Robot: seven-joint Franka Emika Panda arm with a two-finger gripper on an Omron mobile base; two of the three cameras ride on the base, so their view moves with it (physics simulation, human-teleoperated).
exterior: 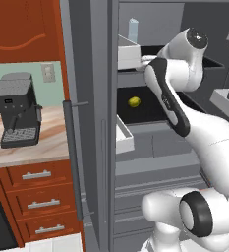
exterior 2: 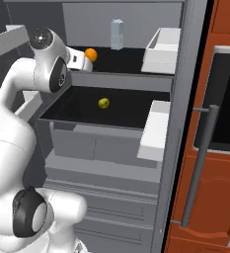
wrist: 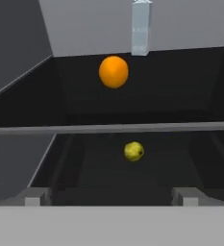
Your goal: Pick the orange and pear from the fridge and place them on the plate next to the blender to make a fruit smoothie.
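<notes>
The fridge [exterior 2: 136,148] stands open with its black shelves showing. On the upper shelf rests the orange [exterior 2: 91,54] [wrist: 113,71], a small bright ball. One shelf lower lies the yellow-green pear [exterior: 134,102] [exterior 2: 104,103] [wrist: 133,151]. My gripper [exterior 2: 80,61] [wrist: 111,196] hovers at the front left of the upper shelf, just short of the orange, open with nothing between its fingers. The orange sits ahead of it and slightly above centre in the hand view. The plate and the blender are out of view.
A clear tall carton [exterior 2: 117,33] [wrist: 141,26] stands behind the orange. White door bins [exterior 2: 161,44] hang on the open door to the right. The fridge's bar handle [exterior: 72,157] and a black-grey coffee machine [exterior: 15,115] on the wooden counter lie to the left.
</notes>
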